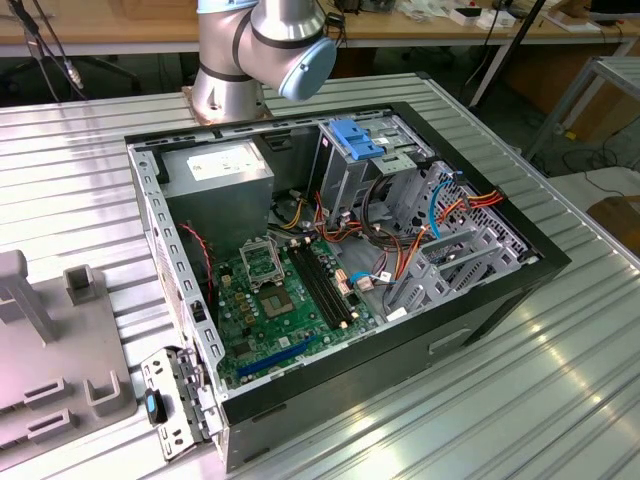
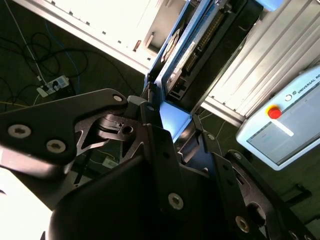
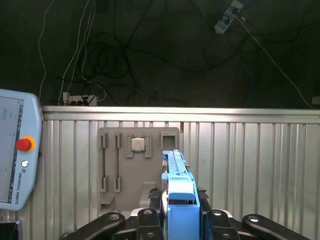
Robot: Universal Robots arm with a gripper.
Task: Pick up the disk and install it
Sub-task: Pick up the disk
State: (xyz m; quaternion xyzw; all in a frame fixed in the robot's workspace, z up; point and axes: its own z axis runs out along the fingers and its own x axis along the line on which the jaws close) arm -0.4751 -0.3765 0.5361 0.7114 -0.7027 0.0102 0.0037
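Clamping the disk (image 3: 177,180) tight between the narrowed fingers of the gripper (image 3: 181,207), with the ribbed table (image 3: 260,165) and the grey fixture plate (image 3: 140,172) behind it. Edge-on in the first wrist view, blue rail toward the camera, long axis straight out from the fingers toward the table's far edge. Slanted in the second wrist view, adding a flat face beside the rail. In the exterior view, an open computer case (image 1: 500,290) with motherboard (image 1: 270,310) mid-table.

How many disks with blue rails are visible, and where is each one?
1. The disk stands edge-on, gripped in the tool, in both wrist views. The blue bracket in the computer case in the exterior view may hide another; I cannot tell.
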